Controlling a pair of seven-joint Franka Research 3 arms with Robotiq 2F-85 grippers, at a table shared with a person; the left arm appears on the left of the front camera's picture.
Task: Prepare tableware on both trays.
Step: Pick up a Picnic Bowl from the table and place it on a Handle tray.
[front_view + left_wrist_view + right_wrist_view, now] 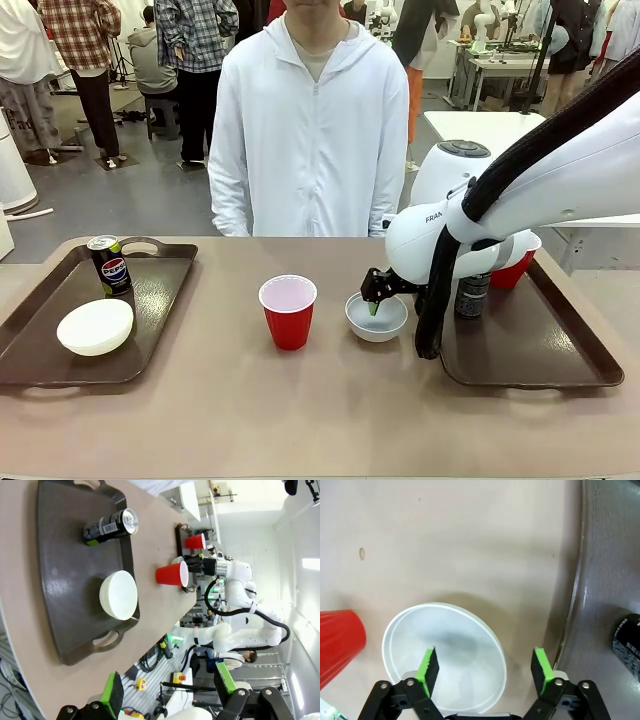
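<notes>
Each tray is 2 of 3 items along. The left tray (30, 350) holds a Pepsi can (110, 265) and a white bowl (95, 327); the right tray (540, 365) holds a red cup (515, 272) and a dark can (472, 295). Yet to be placed, on the table (200, 420) between them, are the loose cup (288, 312) and the loose bowl (378, 322). The right gripper (485, 655) straddles that bowl's rim with its jaws apart, and the left gripper (168, 672) is spread and empty. The dark can crowds the bowl's likely way in.

Busy workshop hall behind a light brown table (200, 400).
A grey floor (150, 200) runs from the table's far edge to the back, where several people (75, 30) stand or sit. A person in a white hooded jacket (310, 130) stands at the middle of the far edge. White worktables (485, 125) stand beyond the far right corner, under even, bright light.
</notes>
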